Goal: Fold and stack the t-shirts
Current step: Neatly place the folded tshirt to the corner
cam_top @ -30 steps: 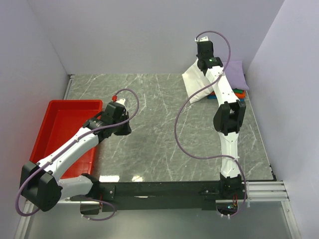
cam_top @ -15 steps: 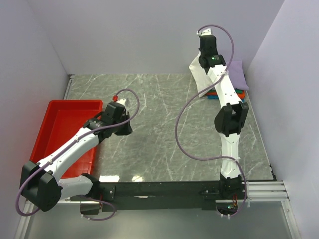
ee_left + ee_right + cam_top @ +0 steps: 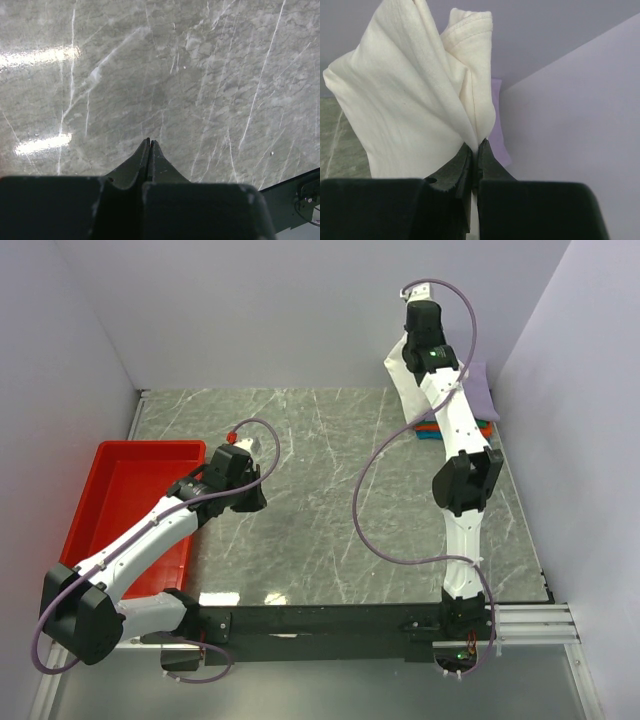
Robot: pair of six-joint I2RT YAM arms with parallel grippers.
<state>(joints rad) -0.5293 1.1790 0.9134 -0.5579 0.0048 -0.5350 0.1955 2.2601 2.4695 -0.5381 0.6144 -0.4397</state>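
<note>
Far right corner, high above the bench [image 3: 320, 480]: right gripper [image 3: 474, 147] pinched tight on a fold of the white t-shirt [image 3: 415, 100]. Hangs from the jaws in a bunched drape, hems and creases all gathered, no chest print showing in either view. Looks clear of the bench from overhead, though hard to say for the lowest edge, tucked behind the arm.

Beneath and behind it, hard against the right wall, the rest of the pile: lavender t-shirt [image 3: 480, 390] on top, the other coloured t-shirts [image 3: 484, 425] under it, just slivers of orange, green and teal peeking out. Heaped rather than squared up, as far as can be told.

Over on the other side: left gripper [image 3: 150, 144] closed on nothing, fingertips together, hovering low over the marble just beside the red tray [image 3: 120, 490].

Progress call: early days. Not one tee laid flat, not one folded, no neat stack begun anywhere in sight. One shirt in the air and that's the lot. Left to do, by the look of it: spread the white one on the open middle of the bench, fold it, set it down, then the same for each of the colours, stacked on top.
</note>
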